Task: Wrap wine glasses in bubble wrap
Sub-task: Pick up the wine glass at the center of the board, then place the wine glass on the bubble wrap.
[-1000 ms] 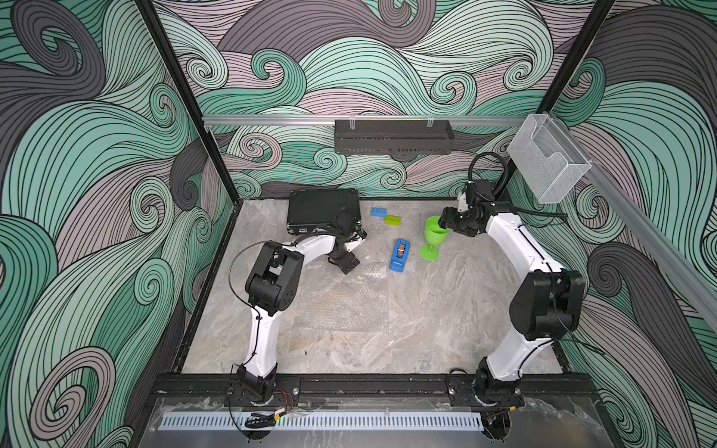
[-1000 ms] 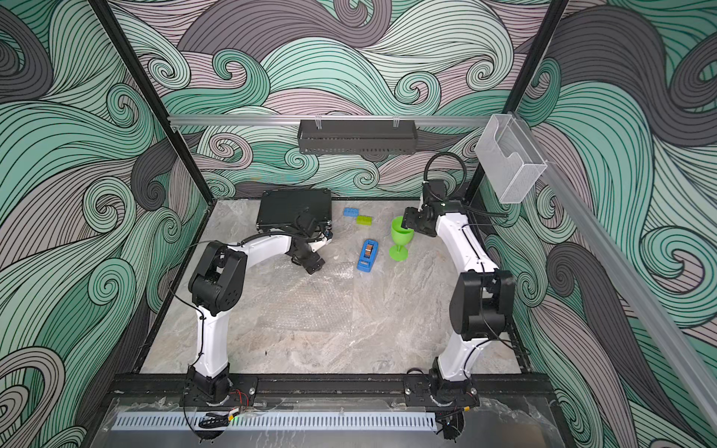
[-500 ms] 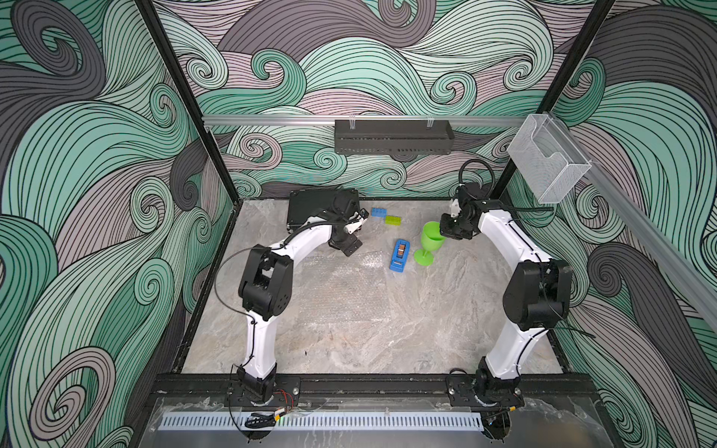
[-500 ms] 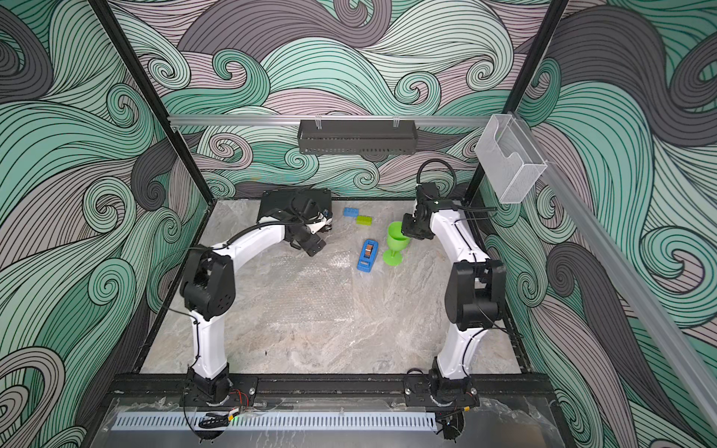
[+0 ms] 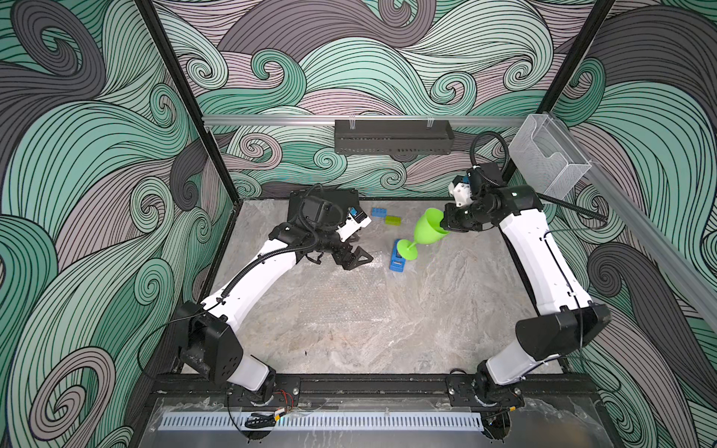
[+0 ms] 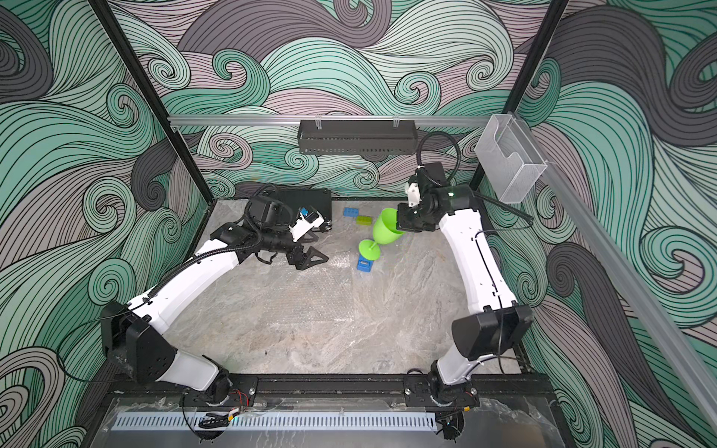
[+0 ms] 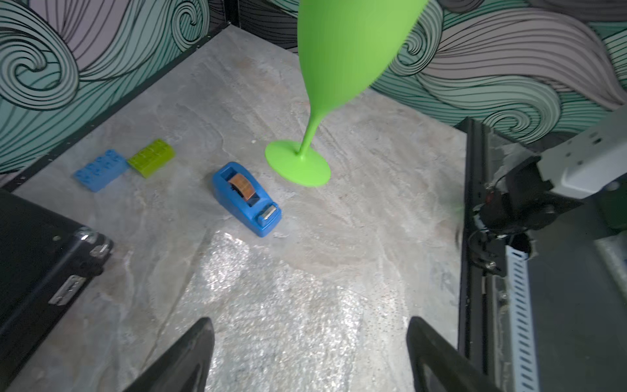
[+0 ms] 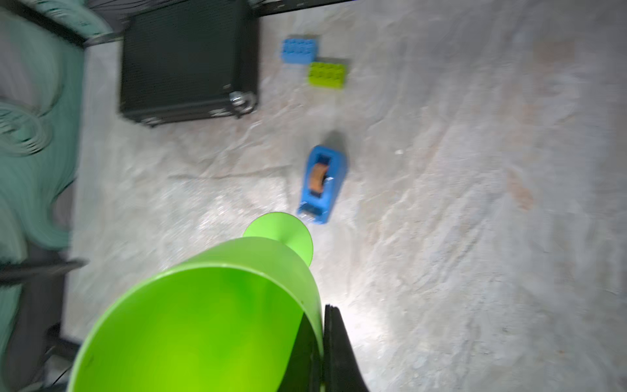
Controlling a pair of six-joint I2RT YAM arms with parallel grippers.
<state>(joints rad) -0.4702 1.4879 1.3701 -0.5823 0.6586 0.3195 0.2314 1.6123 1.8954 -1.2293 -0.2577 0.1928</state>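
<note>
Goblet (image 5: 428, 232) pinched by its rim, tilted.
The right gripper (image 5: 445, 227) is clamped on the bowl wall, one finger inside and one outside, with stem and foot hanging beyond the fingertips. Light, stiff, smooth plastic, it may swivel in so thin a pinch. The left gripper (image 5: 355, 260), fingers apart, hovers over the limp wrap (image 5: 341, 294), best taken by its edge.

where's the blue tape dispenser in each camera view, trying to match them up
In a top view: tape dispenser mid-table toward the back, its far end overlapped by the goblet foot.
In a top view: tape dispenser likewise, just below that foot.
Left wrist: beside the foot, at the bubble wrap edge.
Right wrist: just beyond the foot.
Shared landmark: the goblet's round green foot.
</note>
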